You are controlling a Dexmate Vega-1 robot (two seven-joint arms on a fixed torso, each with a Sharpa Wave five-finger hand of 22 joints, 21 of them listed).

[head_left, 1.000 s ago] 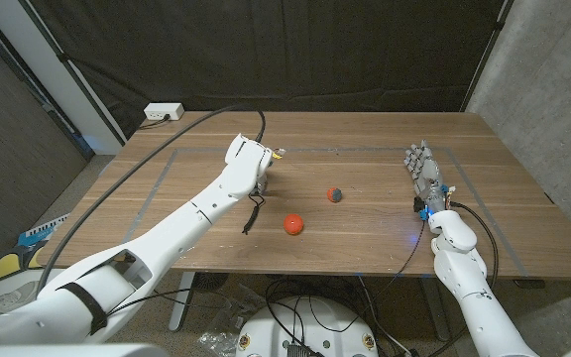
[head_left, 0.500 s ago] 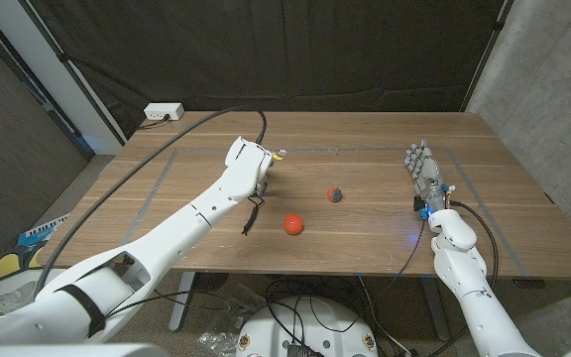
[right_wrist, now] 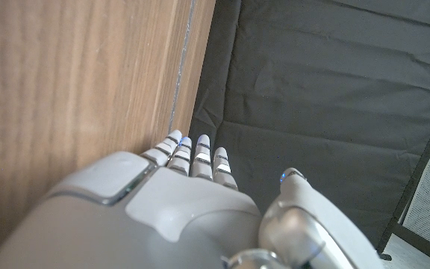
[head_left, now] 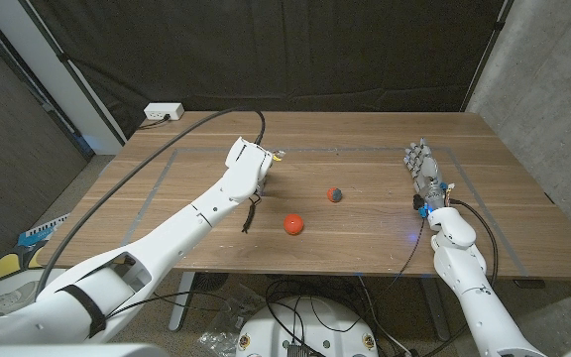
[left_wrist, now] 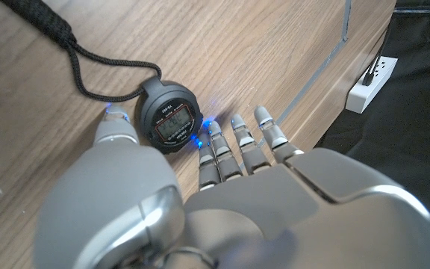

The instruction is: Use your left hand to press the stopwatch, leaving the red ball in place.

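stopwatch (left_wrist: 169, 116) | display digits unreadable | left hand (left_wrist: 222, 194) over it

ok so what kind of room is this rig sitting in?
Probably a lab or test bay, not a home. A black curtain hangs behind the wooden table, tape lines mark out a work zone on its top, and a white power strip sits at the far corner with cable running off.

Wooden table (head_left: 365, 238) w/ black curtain (head_left: 315, 50) behind, power strip (head_left: 164, 112).
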